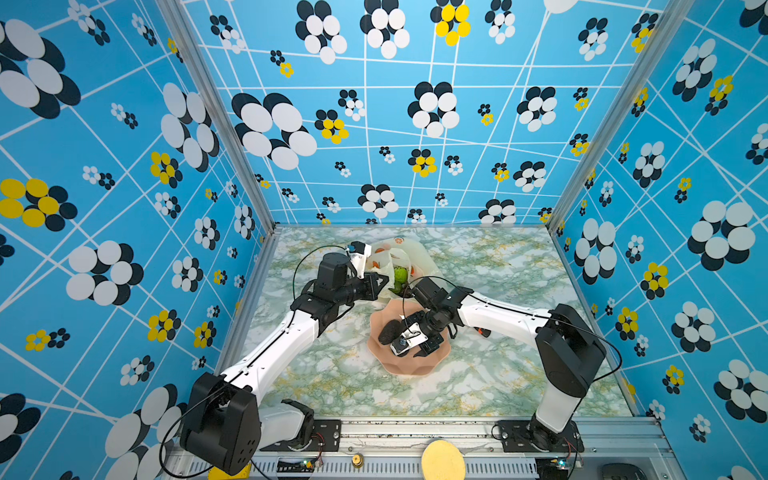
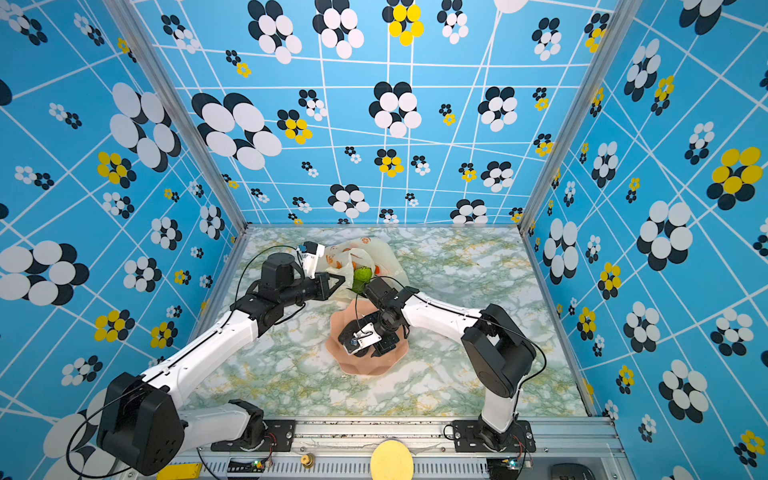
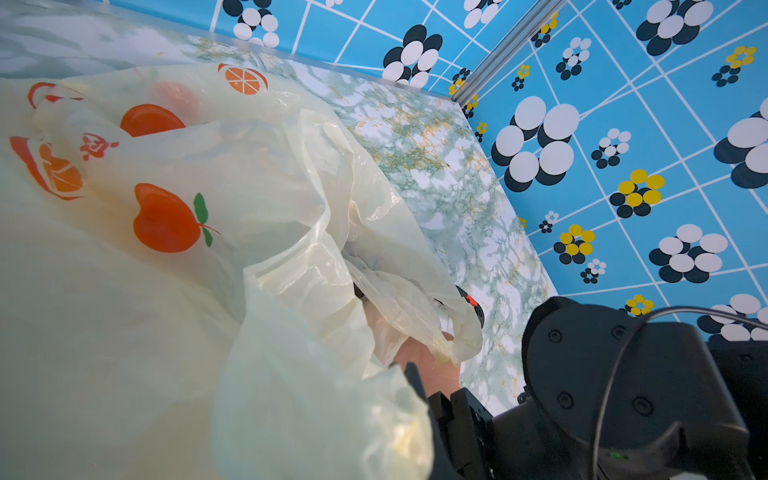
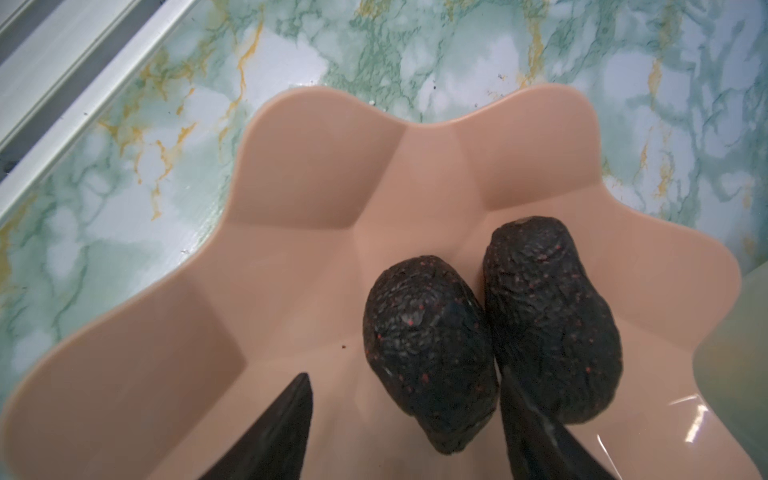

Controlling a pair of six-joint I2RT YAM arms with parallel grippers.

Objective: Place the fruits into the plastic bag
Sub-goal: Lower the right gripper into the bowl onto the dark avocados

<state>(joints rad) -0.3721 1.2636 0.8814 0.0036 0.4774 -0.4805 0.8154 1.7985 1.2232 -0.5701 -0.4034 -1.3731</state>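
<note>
Downward, right gripper [image 4: 403,372] spread astride black oval [image 4: 424,332]; left gripper [image 1: 380,284] tight on plastic bag [image 3: 249,187]

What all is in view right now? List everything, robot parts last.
plastic bag: one, pale cream with orange fruit prints, far middle of the table
bumpy green fruit: one, green, in the bag's mouth
black oval fruits: two, black, side by side in the dish
dish: one, pink, scalloped, mid-table, on the near side of the bag
red-and-black tool: one, on the table by the right forearm, mostly hidden
yellow disc: one, yellow, at the front rail
table: one, green-and-white marble
left gripper: one, black, shut on the bag's edge
right gripper: one, black, open, fingers astride one black oval
</note>
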